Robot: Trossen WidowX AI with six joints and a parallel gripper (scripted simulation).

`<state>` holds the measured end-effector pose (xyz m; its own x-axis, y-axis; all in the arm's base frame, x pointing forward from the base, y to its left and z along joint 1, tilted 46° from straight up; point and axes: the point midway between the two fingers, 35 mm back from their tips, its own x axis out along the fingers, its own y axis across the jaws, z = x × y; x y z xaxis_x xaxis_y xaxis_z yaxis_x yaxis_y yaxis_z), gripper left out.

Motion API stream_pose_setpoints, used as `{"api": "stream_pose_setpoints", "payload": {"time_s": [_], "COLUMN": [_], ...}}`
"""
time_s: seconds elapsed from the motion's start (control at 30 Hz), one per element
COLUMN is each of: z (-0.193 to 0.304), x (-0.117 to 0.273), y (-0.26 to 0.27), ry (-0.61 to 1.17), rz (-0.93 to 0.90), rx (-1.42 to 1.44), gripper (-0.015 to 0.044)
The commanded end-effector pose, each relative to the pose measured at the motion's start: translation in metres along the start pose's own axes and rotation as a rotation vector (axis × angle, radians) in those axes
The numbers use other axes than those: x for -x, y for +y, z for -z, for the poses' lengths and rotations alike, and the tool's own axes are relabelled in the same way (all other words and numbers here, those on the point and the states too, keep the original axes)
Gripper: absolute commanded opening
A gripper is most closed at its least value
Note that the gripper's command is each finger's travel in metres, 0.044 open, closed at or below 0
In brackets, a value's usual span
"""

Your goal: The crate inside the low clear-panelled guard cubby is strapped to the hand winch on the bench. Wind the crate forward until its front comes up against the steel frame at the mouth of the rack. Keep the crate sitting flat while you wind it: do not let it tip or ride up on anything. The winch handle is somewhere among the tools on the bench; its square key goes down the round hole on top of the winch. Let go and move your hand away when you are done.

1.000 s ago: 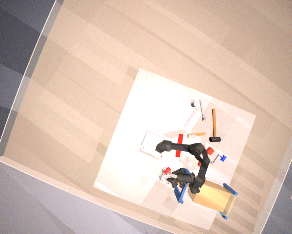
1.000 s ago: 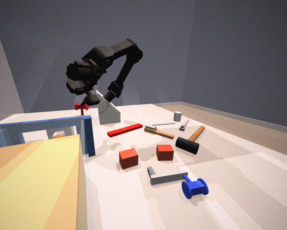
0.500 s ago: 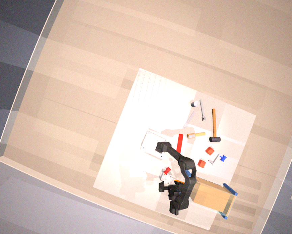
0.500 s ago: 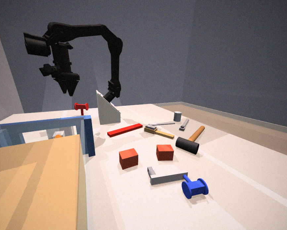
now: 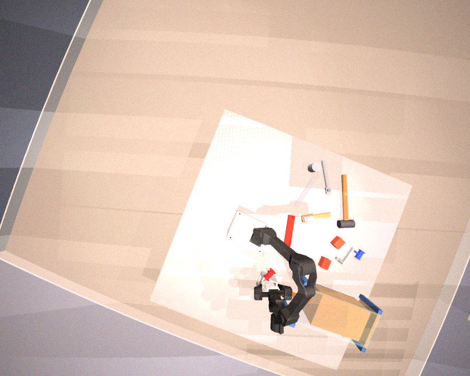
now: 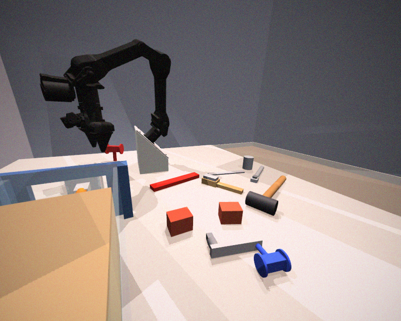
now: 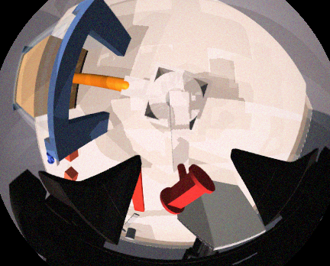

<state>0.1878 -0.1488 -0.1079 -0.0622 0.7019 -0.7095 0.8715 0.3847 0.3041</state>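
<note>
Crate (image 5: 340,315) (image 6: 48,255) (image 7: 27,76) sits off to one side of the gripper (image 5: 272,292) (image 6: 99,146) (image 7: 186,154), inside the rack, short of its blue frame (image 5: 304,280) (image 6: 125,190) (image 7: 62,82). Wide open and empty, the fingers straddle the red-knobbed handle (image 5: 266,271) (image 6: 114,148) (image 7: 187,189), apparently seated on the winch (image 5: 272,285) (image 7: 160,100). Gripping seems next: lower, align, close, then wind gently.

Top view: we look down from high over the bench (image 5: 194,258), room floor around it, everything small. Exterior: we sit low, close behind the crate (image 6: 48,248), which fills near left; we face across the bench to the arm (image 6: 161,79) and far walls. Wrist: we ride on the arm, close in, looking down past the gripper (image 7: 186,153) at the winch (image 7: 160,108), wide round view, black corners. Top and exterior share tools, crate, arm; exterior and wrist share the red knob (image 6: 114,148) (image 7: 188,189) and blue frame (image 6: 125,190) (image 7: 60,88).
</note>
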Motion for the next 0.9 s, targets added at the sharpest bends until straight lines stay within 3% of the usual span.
{"api": "stream_pose_setpoints", "payload": {"time_s": [0.0, 0.87], "z": [-0.003, -0.003], "x": [-0.023, -0.07], "y": [0.002, 0.003], "ry": [-0.012, -0.011], "rz": [-0.008, -0.009], "rx": [0.0, 0.002], "gripper": [0.044, 0.044]}}
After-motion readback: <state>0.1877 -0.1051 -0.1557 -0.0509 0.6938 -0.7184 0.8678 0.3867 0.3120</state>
